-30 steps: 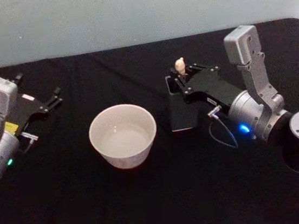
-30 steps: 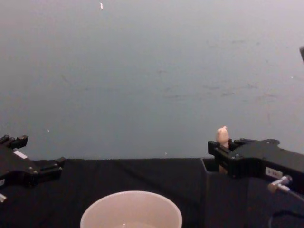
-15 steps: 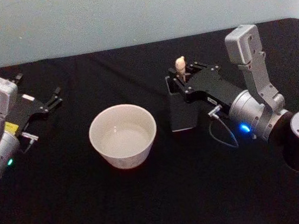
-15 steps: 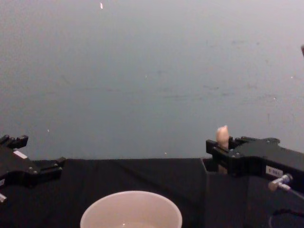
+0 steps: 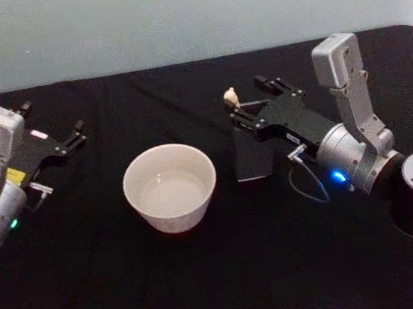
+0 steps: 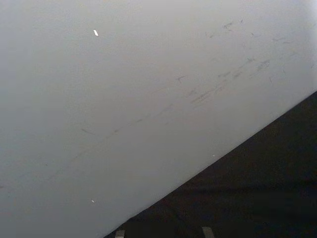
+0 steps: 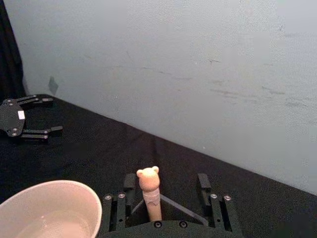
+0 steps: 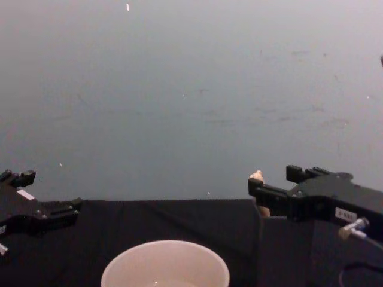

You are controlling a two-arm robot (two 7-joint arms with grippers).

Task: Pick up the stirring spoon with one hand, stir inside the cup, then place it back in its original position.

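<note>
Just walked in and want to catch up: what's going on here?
The right gripper sits over the dark holder with its fingers open, and the spoon leans against the left finger, its beige handle poking up and tilted toward the cup. Nothing is clamped, and the spoon has just been let go in the holder, away from the cup, which sits apart to the left. The left gripper rests open at the far left.

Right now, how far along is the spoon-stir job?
Right pincer is at the holder, open around the stirring spoon, which stands in it ungripped. Nothing in hand. Whether the cup was stirred can't be told; if not, grasp, stir, return remain. Left pincer parked far left.
</note>
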